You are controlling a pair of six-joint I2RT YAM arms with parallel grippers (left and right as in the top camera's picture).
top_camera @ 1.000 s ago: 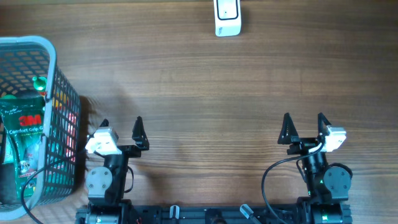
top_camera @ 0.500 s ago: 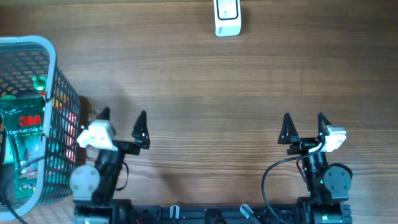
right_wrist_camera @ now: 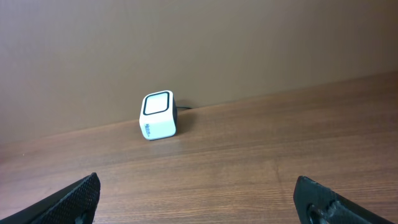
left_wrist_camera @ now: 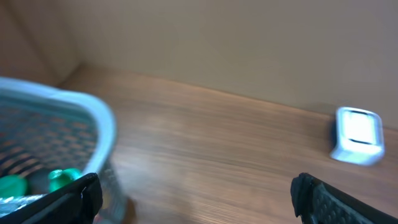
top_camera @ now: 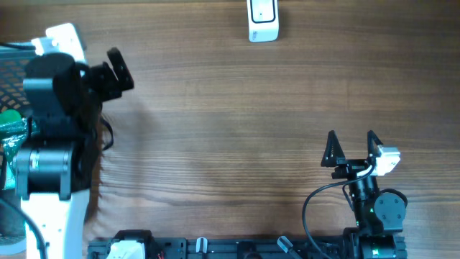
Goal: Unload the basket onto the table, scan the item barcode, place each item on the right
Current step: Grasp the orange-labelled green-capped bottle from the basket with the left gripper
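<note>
A white barcode scanner (top_camera: 263,20) stands at the table's far edge, also seen in the left wrist view (left_wrist_camera: 357,135) and the right wrist view (right_wrist_camera: 159,116). A green packaged item (top_camera: 10,135) lies in the pale blue mesh basket (top_camera: 11,83) at the far left, mostly hidden under my raised left arm; the left wrist view shows round green tops of other items (left_wrist_camera: 59,180) behind the basket rim (left_wrist_camera: 93,118). My left gripper (top_camera: 100,68) hangs open beside the basket's right side, holding nothing (left_wrist_camera: 196,190). My right gripper (top_camera: 352,147) rests open and empty near the front edge (right_wrist_camera: 196,190).
The basket holds other packets, mostly hidden by the left arm. Bare wooden tabletop (top_camera: 237,122) stretches between the arms and the scanner. A brown wall (right_wrist_camera: 249,43) rises behind the scanner.
My left arm has lifted off its rest and swung up and to the left, now covering most of the basket. Its jaws stayed open. The right arm has not moved.
</note>
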